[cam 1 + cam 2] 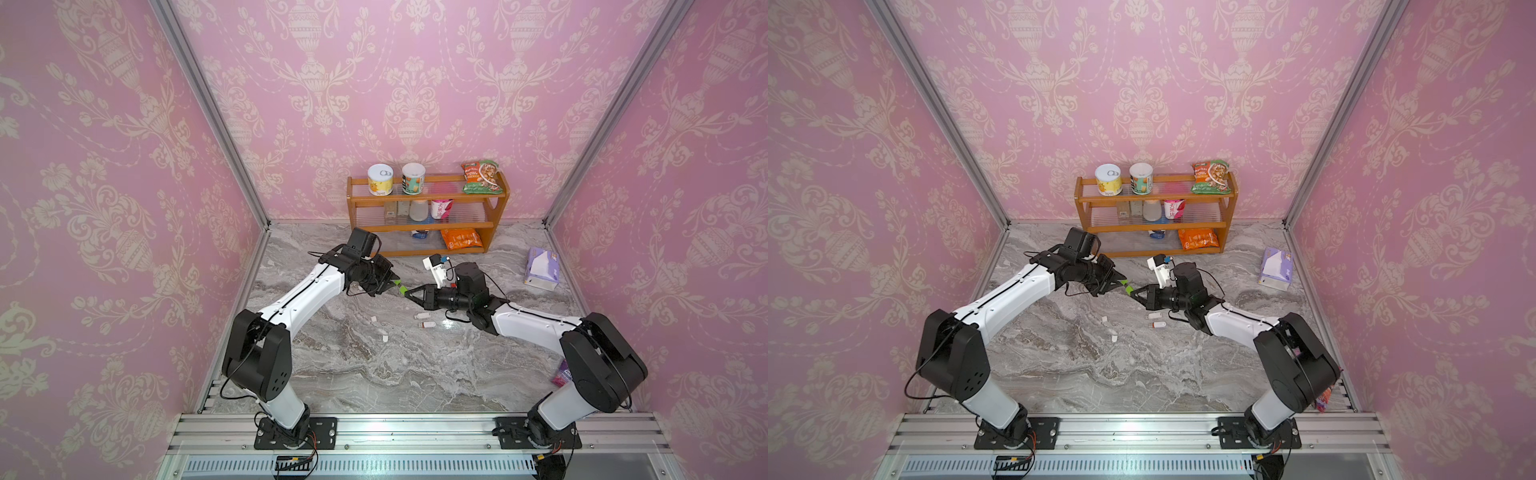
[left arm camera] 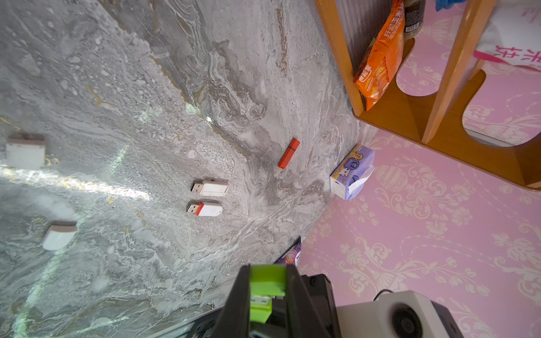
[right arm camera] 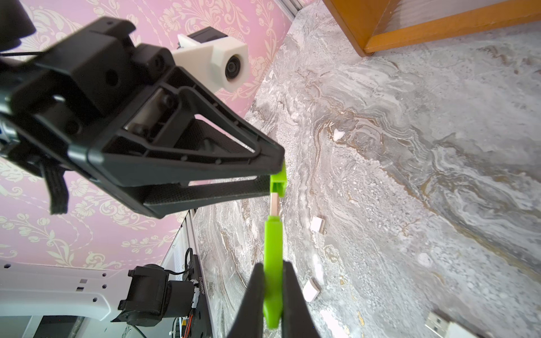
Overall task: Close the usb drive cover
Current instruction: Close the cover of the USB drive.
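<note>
The usb drive is a bright green stick held in the air above the grey marble table, between the two arms and in front of the wooden shelf. The right gripper pinches its body flat between both fingers. From the body's far end a silver metal plug sticks out, bare along most of its length. The matching green cover is a short, hollow cap, clamped at the tip of the left gripper with its open mouth turned toward the plug. Plug and cover are lined up, and the plug's tip sits at the mouth. In both top views the two green pieces form one short line between the fingertips. Two white drives lie uncapped on the table.
</note>
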`<state>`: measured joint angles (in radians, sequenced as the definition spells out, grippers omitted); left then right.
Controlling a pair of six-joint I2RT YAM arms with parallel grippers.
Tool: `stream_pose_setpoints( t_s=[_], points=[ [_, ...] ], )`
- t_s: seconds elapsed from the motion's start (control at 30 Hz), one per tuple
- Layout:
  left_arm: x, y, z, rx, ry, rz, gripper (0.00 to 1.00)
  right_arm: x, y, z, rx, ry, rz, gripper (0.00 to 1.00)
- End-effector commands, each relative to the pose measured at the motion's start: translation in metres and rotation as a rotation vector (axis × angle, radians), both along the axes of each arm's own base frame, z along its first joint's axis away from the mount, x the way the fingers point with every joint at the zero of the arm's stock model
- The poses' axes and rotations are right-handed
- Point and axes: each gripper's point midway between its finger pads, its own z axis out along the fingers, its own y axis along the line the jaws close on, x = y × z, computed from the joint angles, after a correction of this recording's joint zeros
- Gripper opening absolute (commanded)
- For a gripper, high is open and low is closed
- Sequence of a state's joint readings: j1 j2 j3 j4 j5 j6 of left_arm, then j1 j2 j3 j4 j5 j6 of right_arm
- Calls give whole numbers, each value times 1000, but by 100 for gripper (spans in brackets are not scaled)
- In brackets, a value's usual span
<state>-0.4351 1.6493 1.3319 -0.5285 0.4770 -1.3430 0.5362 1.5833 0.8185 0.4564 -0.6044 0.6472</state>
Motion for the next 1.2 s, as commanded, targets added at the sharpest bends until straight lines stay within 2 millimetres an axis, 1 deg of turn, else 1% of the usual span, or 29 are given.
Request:
stream_pose_setpoints(
  t_s=[0.0, 0.1, 0.37, 0.5, 0.63, 0.73, 0.8, 0.9, 1.17],
  points=[
    [-15, 0, -6, 35, 22, -44, 2, 5, -1, 17, 5, -57, 6, 0],
    [-16, -2, -8, 23, 31, -48, 2, 4, -2, 17, 4, -57, 5, 0],
    [-16, -8, 6, 9, -16, -79, 2, 6, 0, 20, 18, -59, 6, 0],
    [-16, -17, 16, 22, -76, -140, 2, 9, 2, 22, 35, -54, 8, 0],
    [-21, -28, 23, 80, -119, -223, 2, 9, 7, 25, 43, -42, 36, 0],
    [-24, -35, 24, 65, -124, -247, 0, 11, 5, 26, 28, -51, 26, 0],
    [-27, -34, 22, 79, -122, -256, 0, 11, 2, 24, 13, -47, 19, 0],
    [-30, -32, 23, 106, -135, -266, 0, 14, -3, 27, 5, -62, -10, 0],
    [-36, -52, 31, 57, -158, -287, 0, 29, -9, 35, 13, -100, -89, 0]
  ],
)
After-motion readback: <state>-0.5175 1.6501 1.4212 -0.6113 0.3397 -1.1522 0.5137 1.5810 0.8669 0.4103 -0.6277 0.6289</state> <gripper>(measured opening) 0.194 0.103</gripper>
